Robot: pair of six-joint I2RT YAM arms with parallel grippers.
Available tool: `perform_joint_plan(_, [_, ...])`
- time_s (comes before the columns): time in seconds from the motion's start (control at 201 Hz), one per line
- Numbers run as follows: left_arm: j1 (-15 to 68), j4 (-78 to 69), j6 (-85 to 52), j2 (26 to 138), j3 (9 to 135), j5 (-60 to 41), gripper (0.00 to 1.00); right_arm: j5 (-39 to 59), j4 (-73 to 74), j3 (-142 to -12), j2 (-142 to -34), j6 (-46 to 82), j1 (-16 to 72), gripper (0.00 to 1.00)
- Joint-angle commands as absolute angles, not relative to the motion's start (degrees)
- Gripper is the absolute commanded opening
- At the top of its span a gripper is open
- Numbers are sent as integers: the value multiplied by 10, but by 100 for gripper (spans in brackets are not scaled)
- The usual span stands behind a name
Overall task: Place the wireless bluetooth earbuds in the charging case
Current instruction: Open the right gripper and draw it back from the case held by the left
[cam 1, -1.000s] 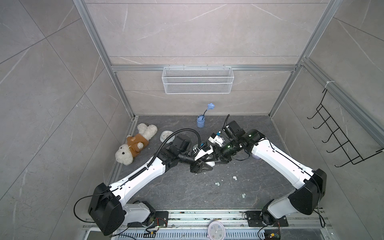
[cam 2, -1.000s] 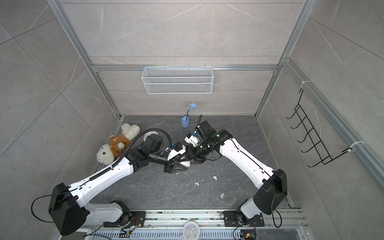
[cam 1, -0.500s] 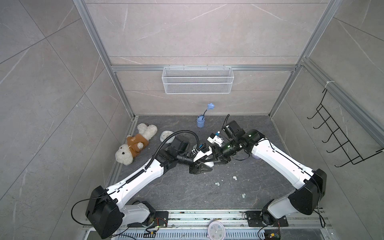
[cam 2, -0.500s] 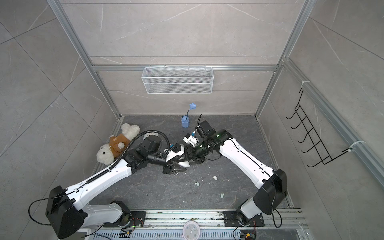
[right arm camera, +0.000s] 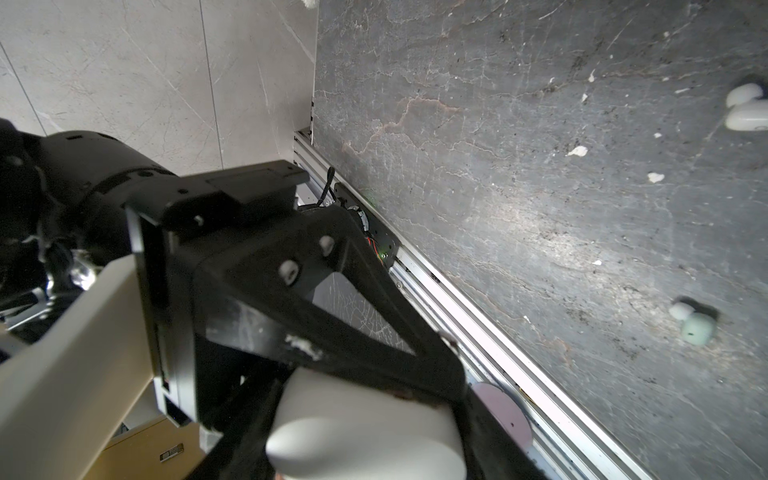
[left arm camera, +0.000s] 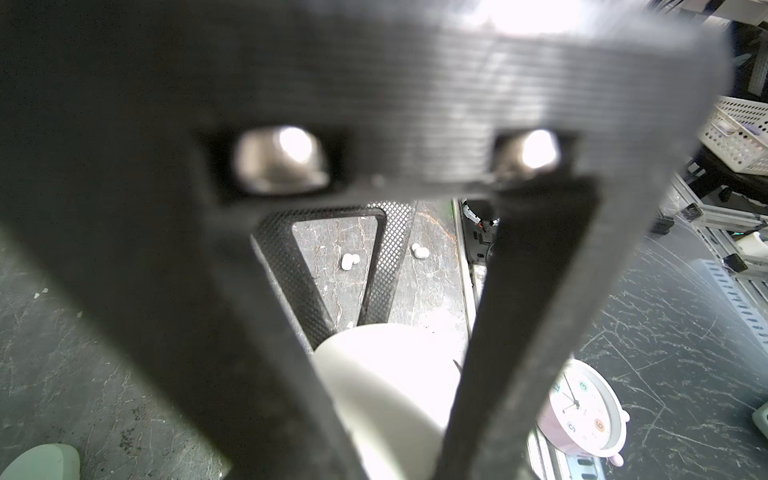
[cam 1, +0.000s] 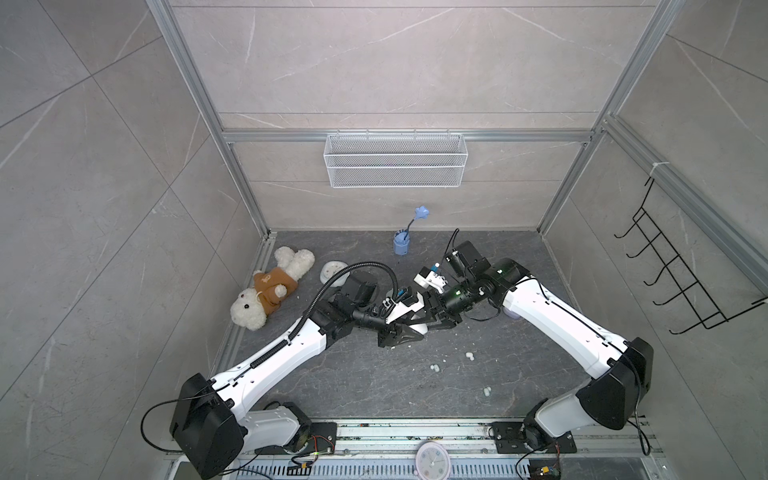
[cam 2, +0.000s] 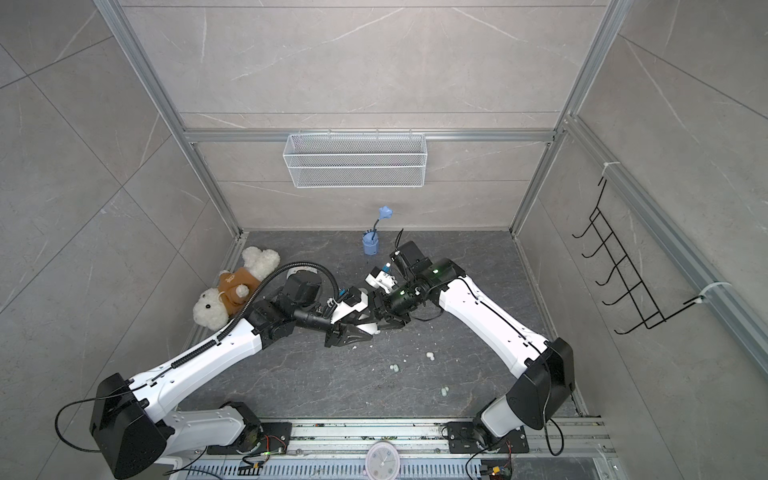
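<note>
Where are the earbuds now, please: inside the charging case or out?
Out: three earbuds lie loose on the table; what the charging case holds, cannot tell.

The only marks that can be read are on the pale pink clock [left arm camera: 582, 411] in the left wrist view: its white dial carries coloured numerals 3, 6 and 9. In both top views that dial is too small to read. In the right wrist view, a label [right arm camera: 171, 453] on a cardboard box [right arm camera: 133, 461] is illegible.
</note>
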State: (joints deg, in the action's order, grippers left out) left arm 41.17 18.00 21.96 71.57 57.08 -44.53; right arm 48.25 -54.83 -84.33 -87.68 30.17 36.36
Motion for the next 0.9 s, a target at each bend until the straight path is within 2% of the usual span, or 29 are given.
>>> perform_joint_plan(0.0, [414, 169, 231, 698, 574, -471, 38, 475, -555, -848, -875, 286, 361, 56])
perform_joint_plan(0.403, [414, 164, 226, 694, 573, -470, 30, 474, -558, -847, -869, 289, 361, 67])
perform_joint_plan(0.891, [414, 158, 203, 682, 557, -465, 27, 461, -576, -841, -834, 284, 332, 81])
